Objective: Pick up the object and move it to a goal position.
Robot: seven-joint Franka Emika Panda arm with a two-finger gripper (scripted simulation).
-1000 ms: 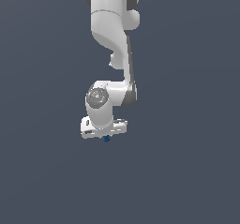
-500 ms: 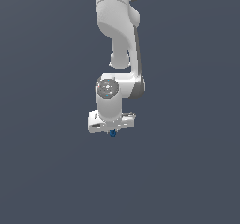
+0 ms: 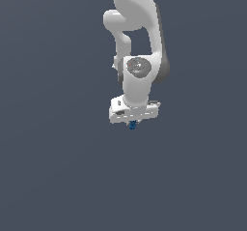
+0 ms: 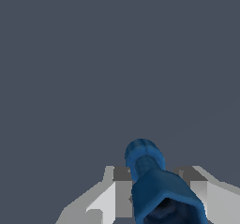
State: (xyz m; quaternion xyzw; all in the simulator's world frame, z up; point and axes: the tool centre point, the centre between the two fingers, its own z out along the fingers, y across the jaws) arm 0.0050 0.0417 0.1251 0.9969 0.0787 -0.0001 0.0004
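Now hand (image 3: 133,124) clamped on object (image 4: 154,185), dark-blue lump w/ lighter ribbed tip.

Only plain dark grey-blue backdrop (image 3: 53,177) around and below claw in ext. view, flat, uniform, no edges or marks. Same grey-blue field (image 4: 93,54) beyond claw in wrist view, faintly lighter toward one corner. Can't tell if floor, wall or counter; no seam, no shadow visible. No other items near or far from claw.

Simulated scene: flat uniform grey-blue backdrop, untextured white arm (image 3: 137,41), no furnishings visible.
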